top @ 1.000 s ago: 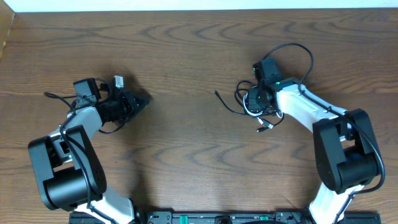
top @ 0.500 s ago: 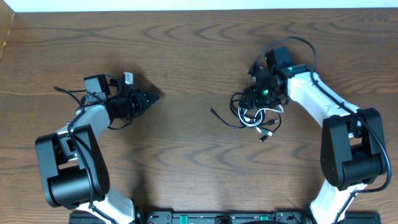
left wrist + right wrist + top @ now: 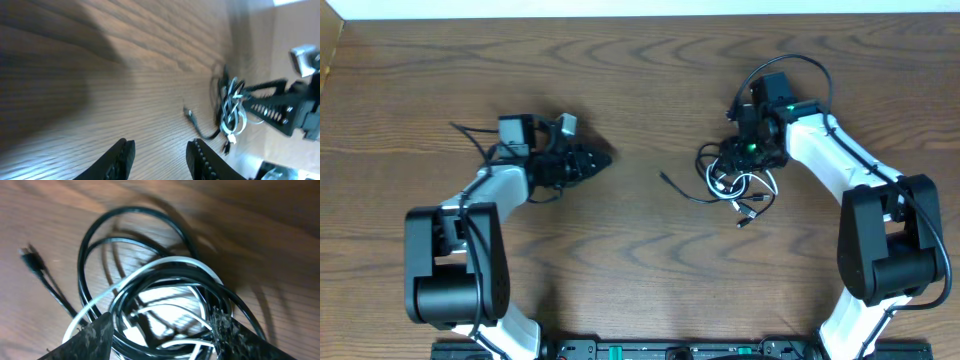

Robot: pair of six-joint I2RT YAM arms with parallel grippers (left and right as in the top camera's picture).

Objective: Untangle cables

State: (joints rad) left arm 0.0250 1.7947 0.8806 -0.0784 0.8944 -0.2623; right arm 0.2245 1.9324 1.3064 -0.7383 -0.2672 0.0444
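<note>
Cables (image 3: 732, 188), black and white, lie tangled at the right of the table (image 3: 640, 80) beneath the right gripper (image 3: 160, 322), its jaws spread wide astride them. Left gripper (image 3: 160, 157), left of centre, stands part-open and empty.

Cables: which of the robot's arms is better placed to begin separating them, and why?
Right. The right fingers hang open directly above the cables; the left fingers are well away across the table.

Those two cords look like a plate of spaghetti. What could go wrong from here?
The right gripper hangs open over the looped black cable and white cable; closing there might catch both together and tighten the tangle. The left gripper is open and apart from them, so nothing anchors them; one pull may just drag both along.
</note>
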